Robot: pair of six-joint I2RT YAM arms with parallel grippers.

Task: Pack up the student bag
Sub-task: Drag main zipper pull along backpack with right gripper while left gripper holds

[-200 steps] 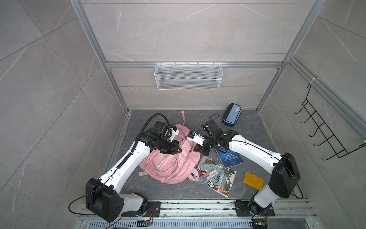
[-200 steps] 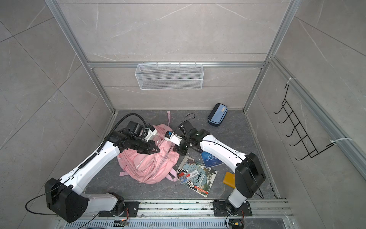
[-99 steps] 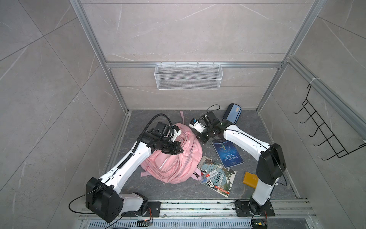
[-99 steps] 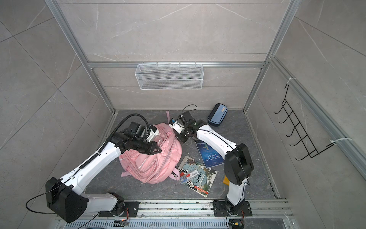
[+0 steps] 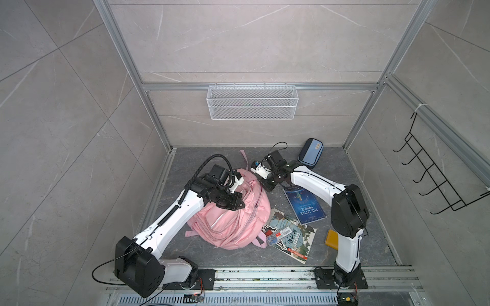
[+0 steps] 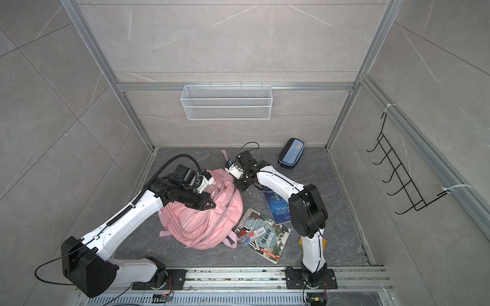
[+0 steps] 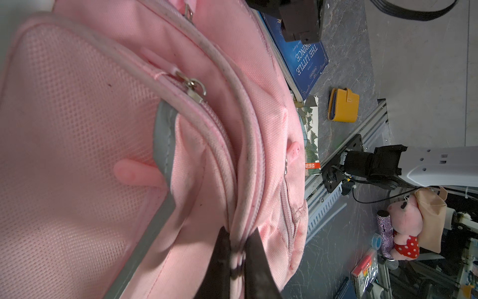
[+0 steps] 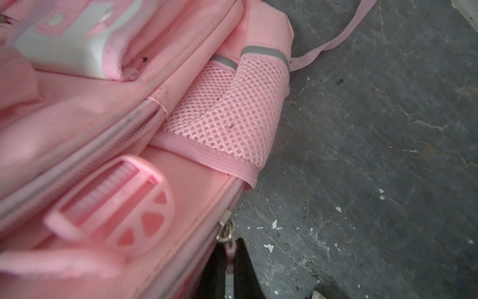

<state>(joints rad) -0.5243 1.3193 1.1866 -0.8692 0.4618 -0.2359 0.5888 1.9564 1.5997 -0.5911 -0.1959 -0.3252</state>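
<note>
The student bag (image 5: 230,220) (image 6: 209,220), a soft pink backpack, lies slumped on the grey floor in both top views. My left gripper (image 5: 240,202) (image 7: 236,259) rests on top of it, shut on a fold of the piped zip edge. My right gripper (image 5: 267,185) (image 8: 230,255) is at the bag's far right edge, low by the floor. Its jaws are shut on the small pink zip pull (image 8: 229,248) that hangs from a metal slider. A mesh side pocket (image 8: 232,116) and a white flap pocket (image 8: 69,49) show close by.
Right of the bag lie a blue book (image 5: 305,205), a picture book (image 5: 291,238) with a small pen box on it, and a yellow wallet (image 5: 332,238). A blue pencil case (image 5: 310,153) leans in the back corner. A wire basket (image 5: 252,102) and a hook rack (image 5: 437,180) hang on the walls.
The right arm's elbow has swung in toward the middle while its gripper stayed at the bag's far right edge. The bag has shifted and bunched a little. The left arm has hardly moved.
</note>
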